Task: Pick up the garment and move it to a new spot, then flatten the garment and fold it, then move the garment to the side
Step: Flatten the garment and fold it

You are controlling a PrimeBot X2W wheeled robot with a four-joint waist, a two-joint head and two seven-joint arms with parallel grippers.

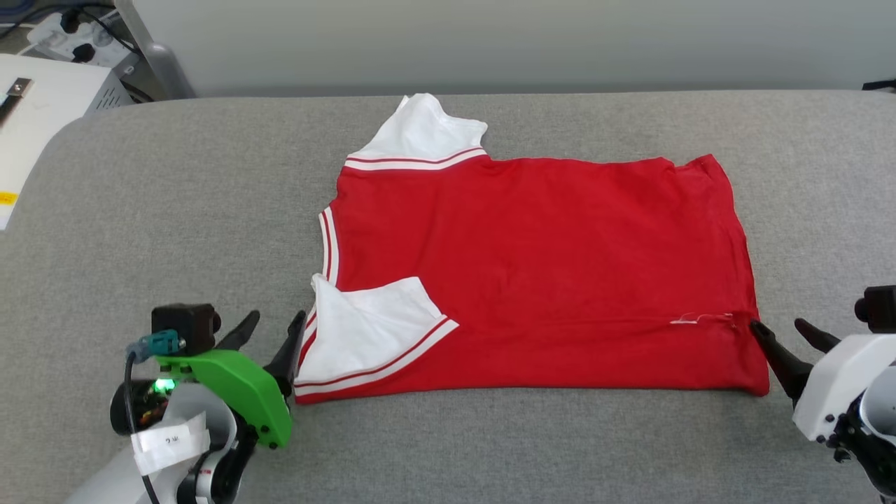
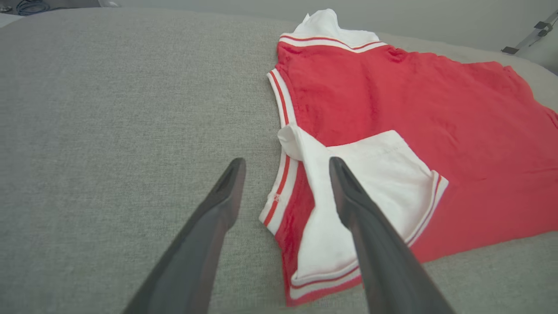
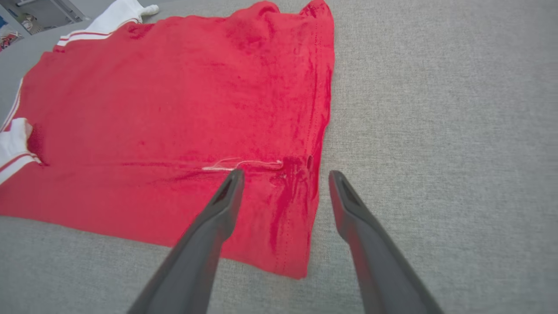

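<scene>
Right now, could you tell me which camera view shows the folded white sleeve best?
The left wrist view: the folded white sleeve is close and large, its striped cuff clear. The head view shows the sleeve whole but smaller; the right wrist view catches just its edge.

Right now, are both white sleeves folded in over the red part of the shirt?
No, the near sleeve lies folded onto the red garment, but the far sleeve sticks out past its edge.
</scene>
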